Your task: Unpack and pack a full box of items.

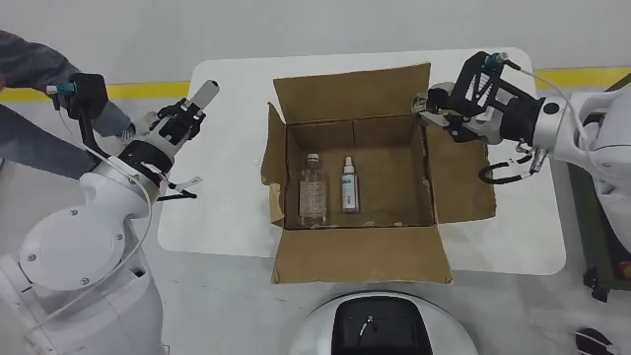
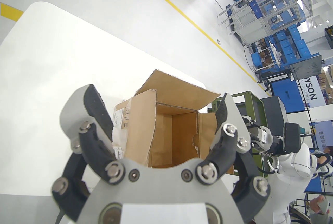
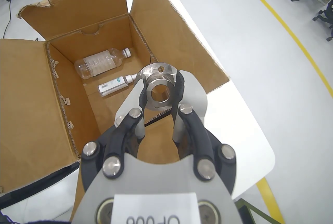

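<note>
The right end effector (image 3: 160,91) pinches a silver metal flange fitting with a round bore and a flat drilled plate (image 3: 153,104), its dark pads pressed against the fitting's collar on both sides. It holds the fitting just above the right-hand wall of the open brown cardboard box (image 1: 350,94) on the white tabletop (image 1: 227,177). The left end effector (image 2: 158,108) hangs spread and holding nothing above the tabletop, well apart from the box's left side. Inside the box, a clear ribbed plastic bottle with a white cap (image 3: 100,62) and a small clear spray bottle with a teal label (image 3: 114,84) lie side by side on the floor. I judge this to be the packing half, with the fitting on its way in, though the frames alone do not rule out a lift out. The next move calls for carrying the fitting inward past the wall, lowering it onto the bare cardboard beside the spray bottle, then spreading the fingers. The fitting looks solid, smooth and shiny, so it may slip in the pads or land hard.
</note>
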### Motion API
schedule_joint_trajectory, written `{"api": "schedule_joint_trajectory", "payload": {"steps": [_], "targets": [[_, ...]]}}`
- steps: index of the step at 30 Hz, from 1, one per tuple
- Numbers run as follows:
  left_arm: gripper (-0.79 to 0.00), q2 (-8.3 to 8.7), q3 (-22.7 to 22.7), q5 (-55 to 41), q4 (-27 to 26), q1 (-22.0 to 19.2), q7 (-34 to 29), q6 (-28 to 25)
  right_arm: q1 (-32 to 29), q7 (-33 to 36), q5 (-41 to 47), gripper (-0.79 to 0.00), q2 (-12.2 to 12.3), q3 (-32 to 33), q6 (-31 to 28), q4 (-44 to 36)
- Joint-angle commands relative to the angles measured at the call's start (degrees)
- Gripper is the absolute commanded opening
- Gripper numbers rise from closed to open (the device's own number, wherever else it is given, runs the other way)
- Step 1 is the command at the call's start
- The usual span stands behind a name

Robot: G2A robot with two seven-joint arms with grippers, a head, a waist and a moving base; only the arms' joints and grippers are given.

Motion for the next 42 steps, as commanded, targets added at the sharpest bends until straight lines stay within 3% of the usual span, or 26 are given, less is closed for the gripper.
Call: {"api": "schedule_joint_trajectory", "payload": {"steps": [1, 12, 18, 30, 42], "targets": [[0.000, 0.00, 0.00, 0.00, 0.00, 0.00, 0.00, 0.00, 0.27, -1.73, -1.62, -0.785, -0.21, -1.93, 1.01, -0.41], [0.000, 0.00, 0.00, 0.00, 0.00, 0.00, 0.00, 0.00, 5.86, -8.91, -2.75, -0.785, -2.09, -12.65, 3.18, 3.63], [0.000, 0.00, 0.00, 0.00, 0.00, 0.00, 0.00, 0.00, 9.56, -9.62, -1.86, -0.785, -3.37, -18.66, 2.19, 7.11], [0.000, 0.00, 0.00, 0.00, 0.00, 0.00, 0.00, 0.00, 13.28, -6.87, -1.47, -0.785, -5.17, -25.95, 2.51, 12.35], [0.000, 0.00, 0.00, 0.00, 0.00, 0.00, 0.00, 0.00, 16.35, 3.12, 3.53, -0.785, -6.71, -30.49, 7.43, 17.21]]}}
